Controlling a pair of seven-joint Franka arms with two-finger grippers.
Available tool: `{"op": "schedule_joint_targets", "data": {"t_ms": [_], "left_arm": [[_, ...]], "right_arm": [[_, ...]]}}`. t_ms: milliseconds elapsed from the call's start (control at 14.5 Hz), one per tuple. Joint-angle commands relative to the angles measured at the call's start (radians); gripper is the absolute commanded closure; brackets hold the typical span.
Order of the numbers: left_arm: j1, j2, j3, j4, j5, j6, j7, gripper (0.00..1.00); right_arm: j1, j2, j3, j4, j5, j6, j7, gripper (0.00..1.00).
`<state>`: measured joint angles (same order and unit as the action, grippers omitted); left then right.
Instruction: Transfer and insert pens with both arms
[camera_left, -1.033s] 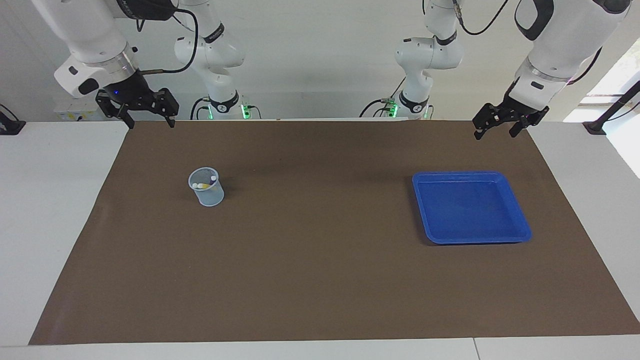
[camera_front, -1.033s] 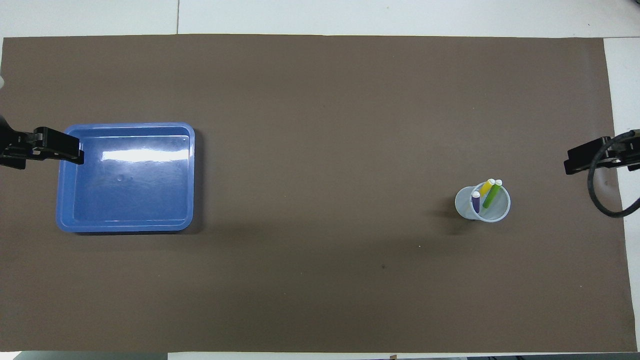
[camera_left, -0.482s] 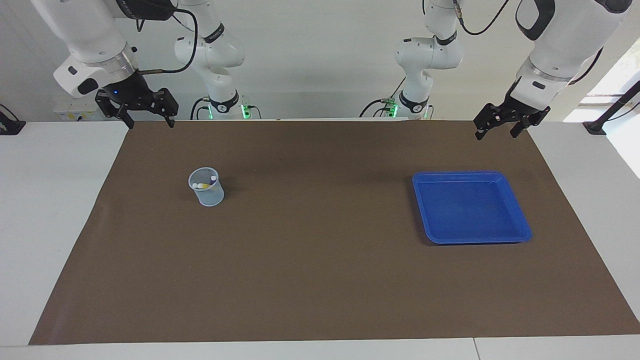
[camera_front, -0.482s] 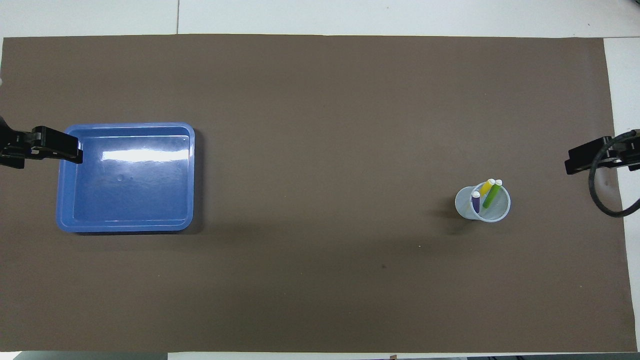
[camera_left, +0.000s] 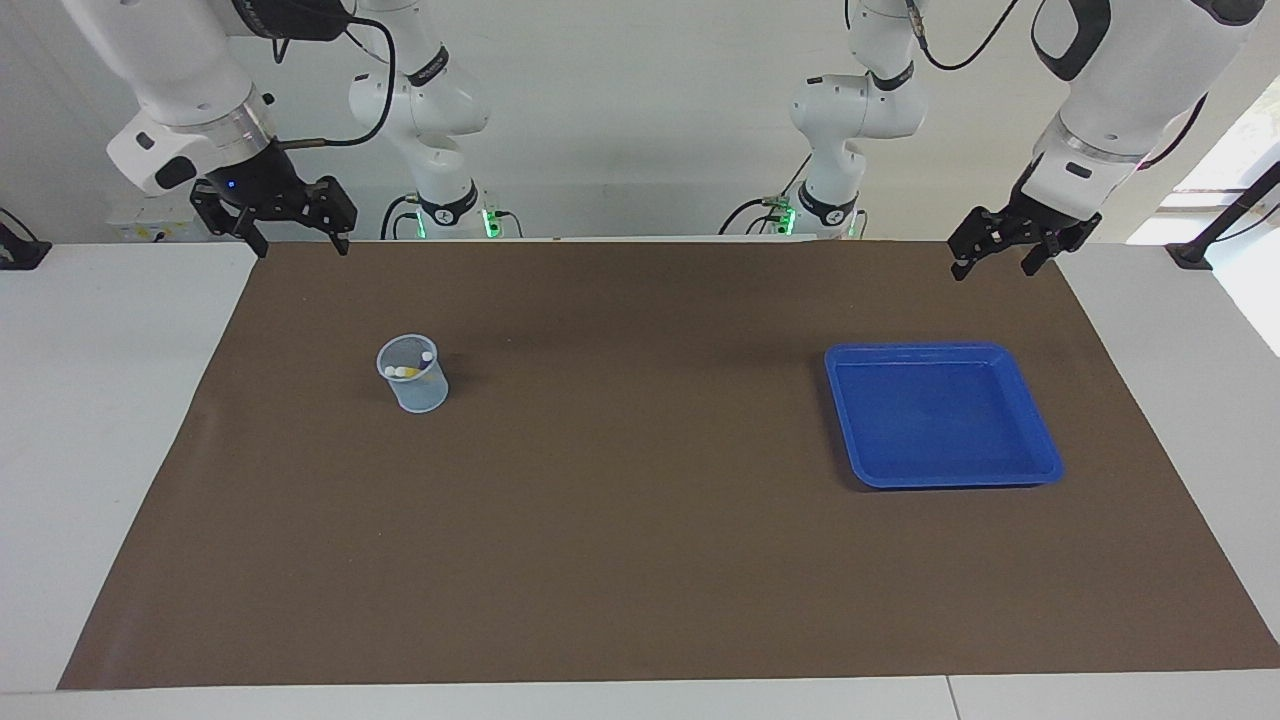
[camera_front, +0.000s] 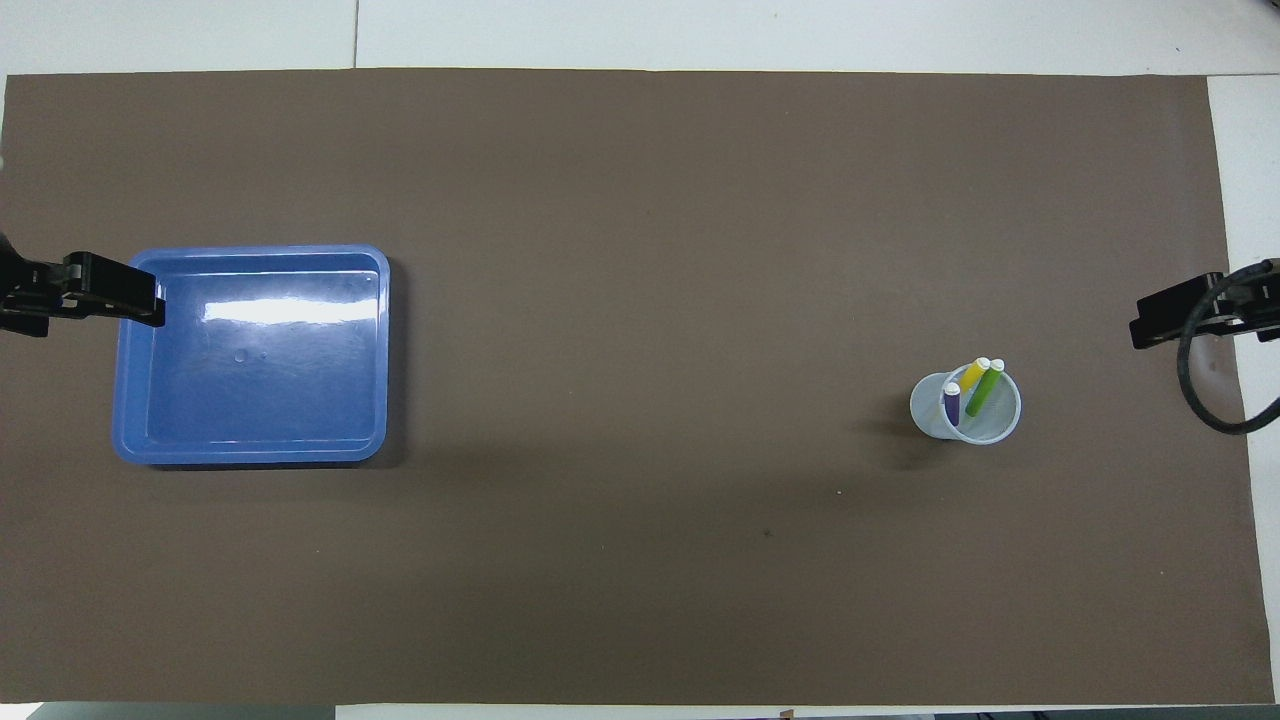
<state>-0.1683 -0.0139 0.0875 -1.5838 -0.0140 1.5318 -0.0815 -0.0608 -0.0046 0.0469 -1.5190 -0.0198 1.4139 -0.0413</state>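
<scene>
Three pens stand together in a clear plastic cup (camera_left: 412, 375) (camera_front: 965, 408) on the brown mat, toward the right arm's end: a purple pen (camera_front: 951, 403), a yellow pen (camera_front: 973, 375) and a green pen (camera_front: 982, 392), pale tips up. In the facing view only their whitish tips (camera_left: 404, 371) show above the rim. My right gripper (camera_left: 302, 247) hangs open and empty over the mat's edge by the robots, well apart from the cup. My left gripper (camera_left: 991, 268) hangs open and empty over the mat at the left arm's end.
An empty blue tray (camera_left: 922, 349) (camera_front: 262, 251) lies on the mat toward the left arm's end. The brown mat (camera_left: 640, 520) covers most of the white table. Wide bare mat separates cup and tray.
The left gripper has not moved. The right gripper, the cup with its pens and the tray stay where they were.
</scene>
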Motion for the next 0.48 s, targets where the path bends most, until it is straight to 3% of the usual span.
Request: {"op": "schedule_joint_targets", "data": {"t_ms": [0,413], "left_arm": [[0.0,-0.006,0.001,0.002,0.013,0.007,-0.004,0.0],[0.001,-0.006,0.001,0.001,0.013,0.007,-0.004,0.0]], "right_arm": [[-0.002,0.009,0.001,0.019,0.0,-0.012,0.011,0.0],[-0.002,0.009,0.001,0.019,-0.003,-0.01,0.011,0.0]]}}
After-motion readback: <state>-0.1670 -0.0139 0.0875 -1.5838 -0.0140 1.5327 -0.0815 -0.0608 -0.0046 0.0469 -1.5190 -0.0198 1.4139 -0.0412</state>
